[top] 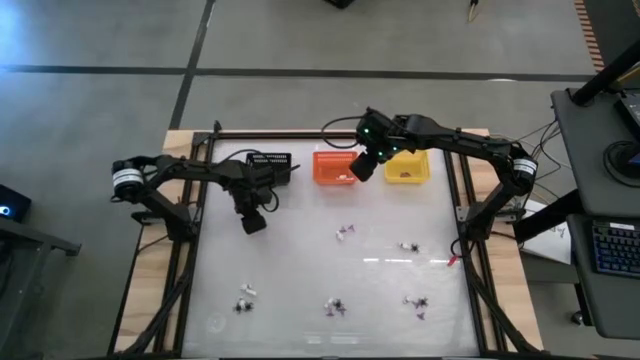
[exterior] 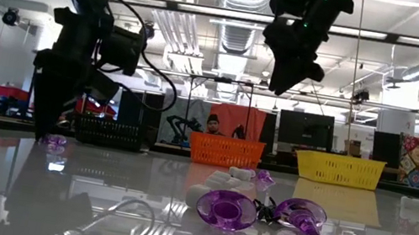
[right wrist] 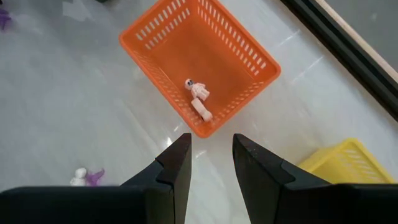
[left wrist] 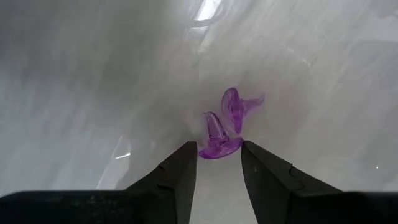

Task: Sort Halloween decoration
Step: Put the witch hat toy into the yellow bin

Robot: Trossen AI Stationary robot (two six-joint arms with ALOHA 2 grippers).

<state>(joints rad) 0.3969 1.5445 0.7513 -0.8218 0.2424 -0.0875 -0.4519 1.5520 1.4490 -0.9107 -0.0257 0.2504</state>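
The left tool (left wrist: 219, 163) is low over the bench (top: 300, 270), its fingers apart and grasping nothing. Just ahead of them lie two small purple pieces (left wrist: 225, 127), close together on the shiny surface. The right tool (right wrist: 211, 163) hangs above the near edge of the orange basket (right wrist: 245, 46); its fingers are also apart and empty. In this basket there are already two small white figures (right wrist: 199, 98). A yellow basket (top: 407, 167) stands beside the orange one, and a black basket (top: 268, 162) is near the left arm. More small decorations (top: 338, 306) lie scattered on the front part of the bench. The purple pieces look like light, hard plastic and probably slide easily on the smooth top. I think the narrow upright stem is the best place to take hold, with a gentle squeeze so that the piece does not jump away.
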